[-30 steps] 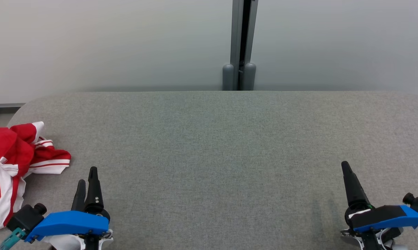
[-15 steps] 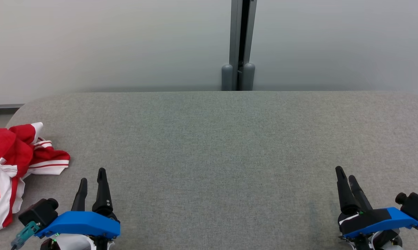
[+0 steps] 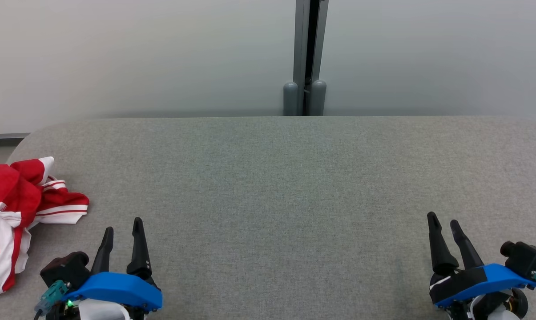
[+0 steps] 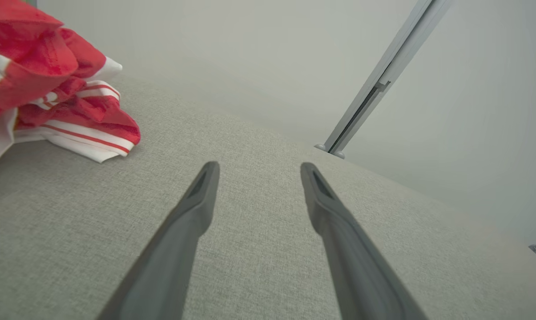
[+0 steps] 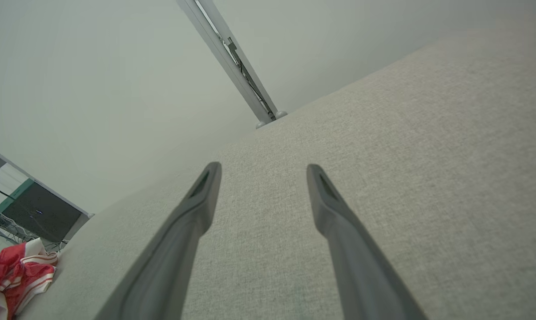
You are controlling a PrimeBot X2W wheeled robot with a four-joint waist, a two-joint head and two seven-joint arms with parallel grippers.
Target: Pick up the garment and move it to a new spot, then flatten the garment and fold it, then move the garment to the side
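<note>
The garment, red with white stripes, is seen crumpled in a heap at the table's left edge, part of it cut off by the head view's border. The left gripper is held at the near left corner, near the heap but apart from it. Its fingers are spread wide, and nothing is gripped between them. The right gripper is poised at the near right corner, well apart from the garment, and its fingers are likewise parted wide and empty. The table is covered in grey fabric. Beyond the far edge, a grey post is set against a pale wall.
</note>
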